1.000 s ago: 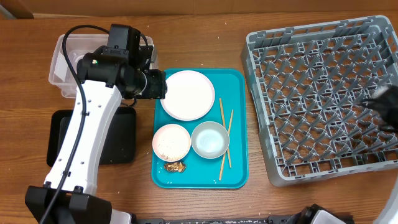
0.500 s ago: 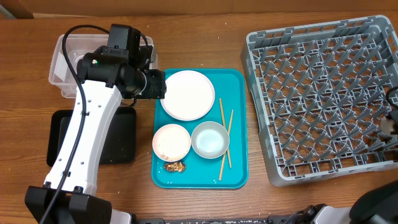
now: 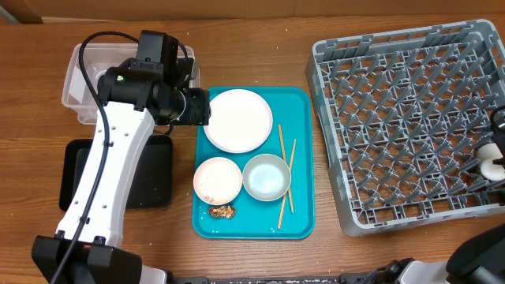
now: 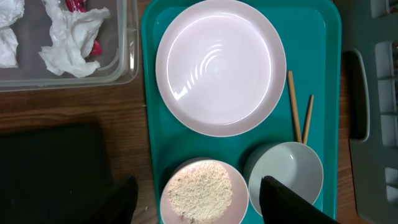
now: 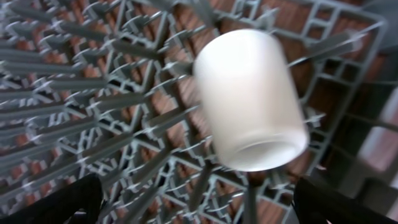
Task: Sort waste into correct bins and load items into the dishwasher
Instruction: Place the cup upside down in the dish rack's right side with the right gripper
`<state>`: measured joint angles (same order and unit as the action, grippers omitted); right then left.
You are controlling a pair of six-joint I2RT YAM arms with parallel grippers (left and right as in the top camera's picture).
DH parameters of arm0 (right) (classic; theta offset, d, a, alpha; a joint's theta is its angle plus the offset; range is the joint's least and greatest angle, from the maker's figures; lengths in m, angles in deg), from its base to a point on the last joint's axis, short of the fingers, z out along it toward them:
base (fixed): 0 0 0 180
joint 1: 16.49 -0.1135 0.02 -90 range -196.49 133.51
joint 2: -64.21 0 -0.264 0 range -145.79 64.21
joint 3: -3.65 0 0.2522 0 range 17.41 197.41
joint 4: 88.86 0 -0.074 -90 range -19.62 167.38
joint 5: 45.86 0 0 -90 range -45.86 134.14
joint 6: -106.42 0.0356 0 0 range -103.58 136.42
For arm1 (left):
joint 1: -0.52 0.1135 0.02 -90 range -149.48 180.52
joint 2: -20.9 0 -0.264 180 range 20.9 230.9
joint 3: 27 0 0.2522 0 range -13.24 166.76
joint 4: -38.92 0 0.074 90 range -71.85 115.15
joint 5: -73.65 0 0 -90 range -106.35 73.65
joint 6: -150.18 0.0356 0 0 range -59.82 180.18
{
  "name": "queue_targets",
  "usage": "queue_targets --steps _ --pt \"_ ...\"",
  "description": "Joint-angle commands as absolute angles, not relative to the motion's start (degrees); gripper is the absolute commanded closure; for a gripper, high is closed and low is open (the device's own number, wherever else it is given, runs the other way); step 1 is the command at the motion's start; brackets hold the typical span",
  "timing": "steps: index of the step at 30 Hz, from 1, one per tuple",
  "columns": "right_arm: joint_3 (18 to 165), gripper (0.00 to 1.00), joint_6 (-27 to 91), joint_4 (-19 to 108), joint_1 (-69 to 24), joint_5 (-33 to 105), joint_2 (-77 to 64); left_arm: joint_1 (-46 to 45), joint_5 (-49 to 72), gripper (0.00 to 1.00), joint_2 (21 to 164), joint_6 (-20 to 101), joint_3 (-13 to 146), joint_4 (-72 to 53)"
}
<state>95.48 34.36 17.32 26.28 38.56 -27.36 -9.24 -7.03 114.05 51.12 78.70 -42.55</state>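
Observation:
A small white cup (image 5: pixel 249 99) lies tilted on the pegs of the grey dishwasher rack (image 3: pixel 402 118), near its right edge (image 3: pixel 493 158). My right gripper (image 5: pixel 199 208) is open, its fingers well apart from the cup. My left gripper (image 4: pixel 199 205) hangs open over the teal tray (image 3: pixel 300 102), beside a round white plate and holding nothing. On that tray are also a white bowl of rice, a pale grey bowl (image 3: pixel 267 177), chopsticks (image 3: pixel 282 170) and a brown food lump (image 3: pixel 222 211). The clear tub (image 3: pixel 79 87) holds crumpled tissue (image 4: pixel 68 37) and a red wrapper (image 4: pixel 81 5).
A black tray (image 3: pixel 154 170) lies left of the teal tray, partly under my left arm. The rack's upright pegs (image 5: pixel 93 93) crowd the space beneath my right gripper. Bare wooden tabletop (image 3: pixel 316 47) shows between tray and rack.
My right gripper has opened and let go of the white cup, which now rests in the rack near its right edge. The left arm has not moved.

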Motion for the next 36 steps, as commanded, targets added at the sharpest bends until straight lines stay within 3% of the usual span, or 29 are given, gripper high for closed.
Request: queue_targets --steps 1,4,6,8,9,10,36 --pt "97.0 0.01 34.0 17.2 26.2 33.6 -26.2 -9.3 -7.5 0.35 113.9 50.7 79.5 -42.4" --pt "97.0 0.10 34.0 16.8 26.2 32.7 -24.9 -9.3 -7.5 0.36 113.9 50.7 79.5 -42.4" --pt "97.0 0.22 34.1 16.3 26.2 34.9 -24.0 -9.3 -7.5 0.37 113.9 50.7 79.5 -42.4" --pt "97.0 0.76 34.1 16.3 26.2 37.7 -23.8 -9.3 -7.5 0.40 113.9 50.7 79.5 -42.6" --pt "97.0 0.91 34.1 16.3 26.2 38.4 -23.8 -9.3 -7.5 0.41 113.9 50.7 79.5 -42.6" --pt "96.9 0.96 34.1 16.2 26.2 38.6 -24.0 -9.3 -7.5 0.41 113.9 50.7 79.5 -42.6" --pt "94.2 0.96 37.8 15.5 26.3 48.2 -25.8 -9.3 -7.5 0.40 113.9 50.7 79.5 -42.5"
